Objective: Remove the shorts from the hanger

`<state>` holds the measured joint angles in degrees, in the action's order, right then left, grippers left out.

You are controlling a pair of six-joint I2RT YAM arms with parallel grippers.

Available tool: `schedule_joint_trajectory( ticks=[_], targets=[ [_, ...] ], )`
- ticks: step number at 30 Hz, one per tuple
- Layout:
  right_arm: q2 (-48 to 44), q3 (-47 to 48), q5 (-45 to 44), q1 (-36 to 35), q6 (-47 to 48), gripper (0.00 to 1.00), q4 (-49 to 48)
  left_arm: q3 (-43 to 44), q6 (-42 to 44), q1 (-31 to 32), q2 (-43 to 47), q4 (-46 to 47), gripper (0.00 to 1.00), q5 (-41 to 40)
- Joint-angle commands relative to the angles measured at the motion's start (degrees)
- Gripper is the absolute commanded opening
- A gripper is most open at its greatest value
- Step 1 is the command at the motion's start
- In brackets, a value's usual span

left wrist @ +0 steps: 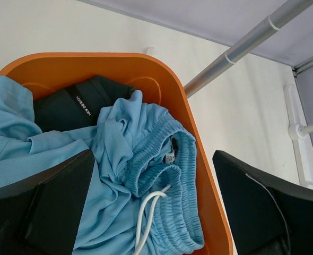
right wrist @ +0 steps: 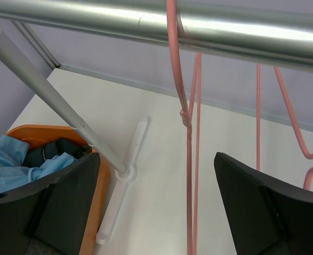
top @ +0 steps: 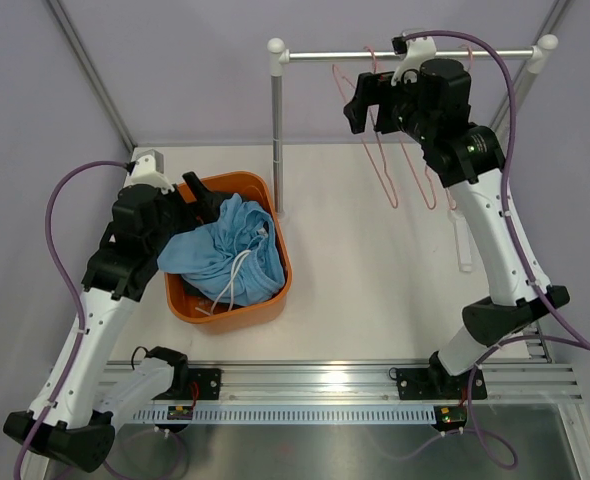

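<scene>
The light blue shorts (top: pixel 225 255) with a white drawstring lie crumpled in the orange bin (top: pixel 278 222). In the left wrist view the blue shorts (left wrist: pixel 130 175) lie on top of a dark pair (left wrist: pixel 77 109) with a labelled waistband. I cannot make out a third pair. My left gripper (top: pixel 195 195) hovers open and empty over the bin, and its jaws stand wide apart over the shorts (left wrist: pixel 154 212). My right gripper (top: pixel 360 100) is open and empty, high up by the bare pink hangers (top: pixel 380 150). One hanger (right wrist: pixel 191 159) hangs between its jaws (right wrist: pixel 156 207).
A silver rail (top: pixel 405 54) on white-capped posts carries the hangers. Its left post (top: pixel 276 130) stands just to the right of the bin, with a white foot bar (right wrist: pixel 127 175) on the table. The bin's rim (left wrist: pixel 172 90) shows in the left wrist view.
</scene>
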<state>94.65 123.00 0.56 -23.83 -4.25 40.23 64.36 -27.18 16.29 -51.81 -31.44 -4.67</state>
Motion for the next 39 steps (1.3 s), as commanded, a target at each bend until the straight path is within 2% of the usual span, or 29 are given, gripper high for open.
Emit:
schedule_joint_trajectory(
  ticks=[1, 8, 18, 28, 39],
  targets=[
    [-5.9, -1.9, -1.6, 0.1, -0.2, 1.0, -1.7, -0.4, 1.9, 0.0, 0.8, 2.7, 0.99, 0.0],
    [-16.3, -13.1, -2.2, 0.2, -3.6, 0.99, -4.8, -1.3, 3.2, 0.0, 1.1, 3.8, 0.99, 1.1],
    [-38.8, -44.7, -5.6, 0.1, -12.8, 0.99, -15.6, -6.0, 4.7, 0.1, 3.3, 7.2, 0.99, 6.6],
    [-49.5, -55.3, -10.8, 0.1, -14.7, 1.0, -13.3, -7.7, 4.9, 0.1, 2.3, 8.7, 0.99, 8.6],
    [-51.5, -58.8, -11.4, 0.2, -14.2, 0.99, -15.2, -8.3, 5.2, 0.1, 2.7, 9.0, 0.99, 8.9]
  ],
)
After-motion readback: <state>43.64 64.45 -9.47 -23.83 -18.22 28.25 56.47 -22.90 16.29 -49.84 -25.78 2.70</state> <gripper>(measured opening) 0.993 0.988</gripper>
